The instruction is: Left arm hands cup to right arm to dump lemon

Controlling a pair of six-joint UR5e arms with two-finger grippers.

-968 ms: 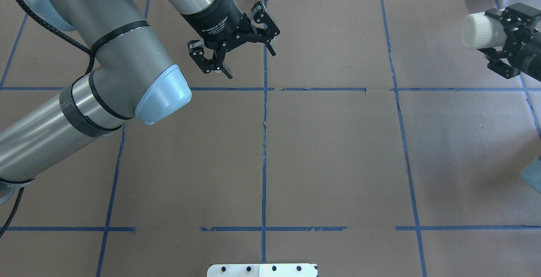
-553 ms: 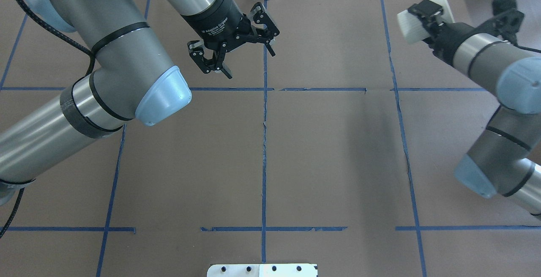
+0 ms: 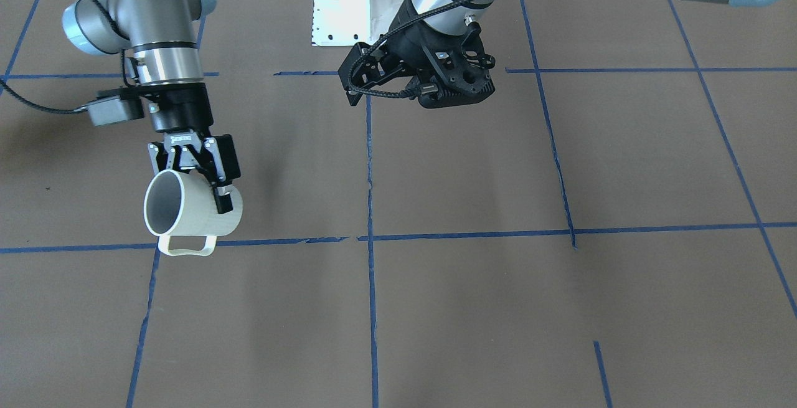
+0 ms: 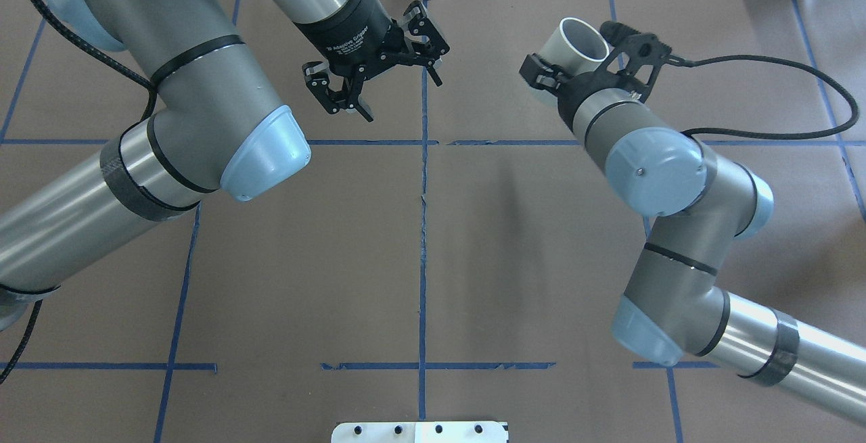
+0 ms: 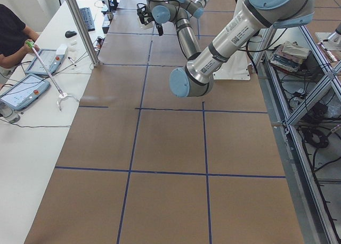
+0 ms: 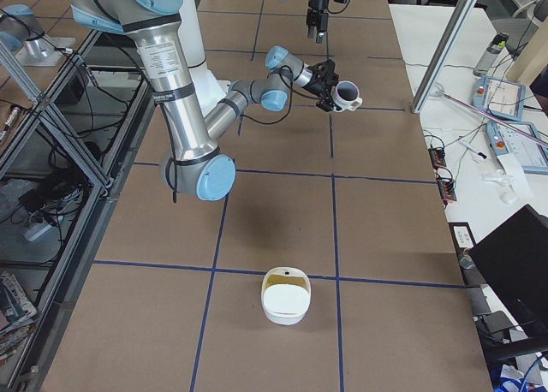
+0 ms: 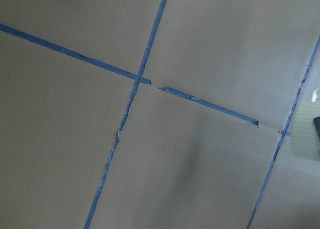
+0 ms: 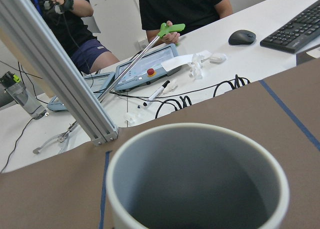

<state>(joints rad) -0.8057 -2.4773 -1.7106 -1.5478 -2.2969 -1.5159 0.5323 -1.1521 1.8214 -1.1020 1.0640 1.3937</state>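
- Overhead exterior: left gripper, fingers spread wide, hanging over the table, far side.
- Right gripper: pinching the cup; cup aloft, tipped, handle underneath.

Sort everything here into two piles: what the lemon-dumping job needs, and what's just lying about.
For the job:
cup, gripped by the right gripper; no lemon visible
left gripper, open and empty

Just lying about:
white bowl, purpose unclear
keyboard, mouse, tablet on the white bench
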